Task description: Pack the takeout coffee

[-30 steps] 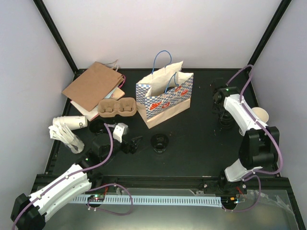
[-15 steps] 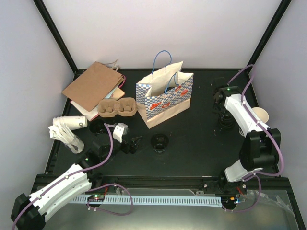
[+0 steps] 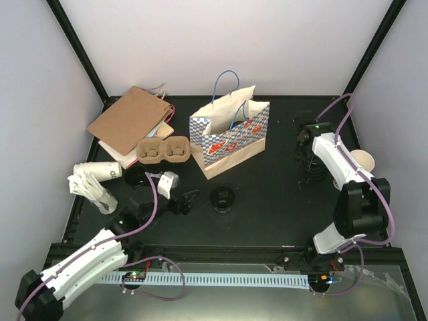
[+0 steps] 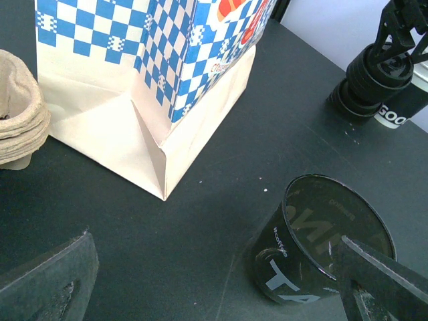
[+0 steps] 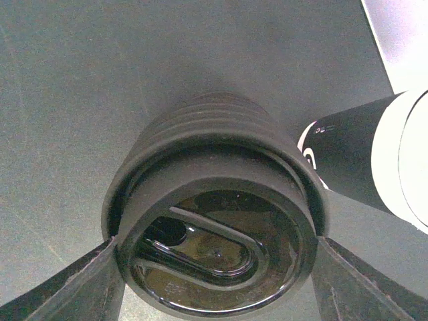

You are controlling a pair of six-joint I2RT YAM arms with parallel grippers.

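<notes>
A black paper cup (image 3: 222,198) with white lettering stands mid-table; it shows close in the left wrist view (image 4: 321,247) with a dark glossy top. My left gripper (image 3: 187,200) is open and empty just left of it (image 4: 217,284). My right gripper (image 3: 310,164) is at the right rear, its fingers (image 5: 73,287) closed on the sides of the top black lid (image 5: 214,247) of a lid stack (image 4: 364,83). A black cup with a white inside (image 5: 394,160) lies beside the stack (image 3: 363,160). No lidded cream cup shows.
The blue-and-white checked bag (image 3: 231,134) stands open at the rear centre. A cardboard cup carrier (image 3: 162,150) sits to its left, with brown bags (image 3: 130,120) behind it and white cups (image 3: 93,180) at the left edge. A black object (image 3: 137,177) sits by the carrier.
The right arm has shifted slightly over the lid stack. The left arm, the cup and the bag have not moved.
</notes>
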